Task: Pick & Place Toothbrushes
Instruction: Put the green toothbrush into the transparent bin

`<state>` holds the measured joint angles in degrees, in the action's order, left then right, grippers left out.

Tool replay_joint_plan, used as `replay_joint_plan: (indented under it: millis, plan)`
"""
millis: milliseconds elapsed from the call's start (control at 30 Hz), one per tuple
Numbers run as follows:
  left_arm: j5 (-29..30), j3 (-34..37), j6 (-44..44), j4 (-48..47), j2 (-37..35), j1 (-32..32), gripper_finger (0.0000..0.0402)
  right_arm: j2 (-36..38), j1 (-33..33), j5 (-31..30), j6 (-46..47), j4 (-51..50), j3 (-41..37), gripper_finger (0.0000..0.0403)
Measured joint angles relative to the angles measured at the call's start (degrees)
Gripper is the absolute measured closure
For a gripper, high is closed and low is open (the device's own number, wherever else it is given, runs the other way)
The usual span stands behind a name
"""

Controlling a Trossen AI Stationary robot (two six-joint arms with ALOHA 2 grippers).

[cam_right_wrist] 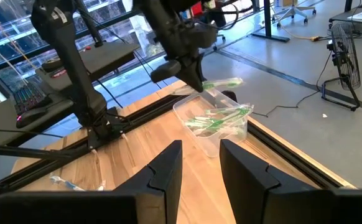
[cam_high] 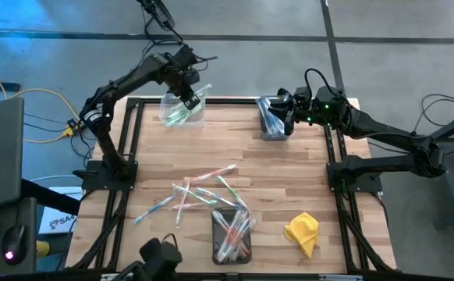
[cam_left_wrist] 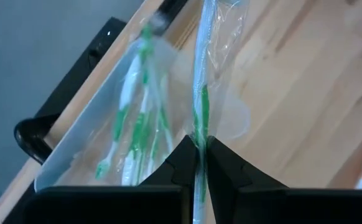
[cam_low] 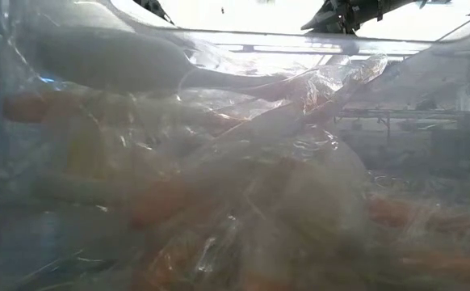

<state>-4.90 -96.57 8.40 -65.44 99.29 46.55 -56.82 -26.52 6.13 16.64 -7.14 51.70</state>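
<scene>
My left gripper [cam_high: 189, 98] hangs above a clear bin [cam_high: 182, 111] of green toothbrushes at the table's far left. It is shut on a green-and-white wrapped toothbrush [cam_left_wrist: 201, 93], which also shows in the right wrist view as the held toothbrush [cam_right_wrist: 223, 83] over that bin [cam_right_wrist: 215, 124]. My right gripper [cam_right_wrist: 201, 163] waits open, with nothing between its fingers, above a bin [cam_high: 272, 121] of blue toothbrushes at the far right. Several loose toothbrushes [cam_high: 203, 191] lie flat on the table's middle. My left gripper pinches the toothbrush between its two fingertips [cam_left_wrist: 182, 158], at the green stretch of the handle [cam_left_wrist: 200, 127] near its middle. The fingers come from above, slanting down, and lie across the stick. The toothbrush is lifted clear over the bin, its ends sticking out on both sides.
A third clear bin [cam_high: 232, 234] with mixed toothbrushes stands at the near middle and fills the low view. A yellow cloth [cam_high: 303, 232] lies near the front right. Black frame rails [cam_high: 125, 156] run along the table's left and right sides.
</scene>
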Motion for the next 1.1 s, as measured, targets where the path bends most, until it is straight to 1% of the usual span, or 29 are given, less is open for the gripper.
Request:
replay_joint_plan:
  millis: [400, 500, 667, 867, 1100]
  plan:
    - [-0.11, 14.2, 1.24, 13.62, -0.02, 5.5, 0.0385, 0.0, 0.02, 0.0, 0.0, -0.04, 0.0, 0.0302]
    - [-0.05, 16.38, 1.68, 14.7, -0.02, 6.63, 0.0385, 0.0, 0.02, 0.0, 0.0, -0.09, 0.0, 0.0302]
    - [0.06, 18.2, 1.73, 14.84, -0.09, 7.23, 0.0385, 0.0, 0.02, -0.1, -0.02, -0.36, 0.0, 0.0302]
    - [0.04, 18.29, 1.82, 14.96, -0.11, 7.08, 0.0382, 0.0, 0.01, -0.22, -0.42, -0.5, 0.0, 0.0302]
    - [0.8, 18.29, 0.8, 15.24, -0.11, 7.08, 0.0355, 0.0, 0.0, -0.22, -0.44, -0.52, 0.0, 0.0302]
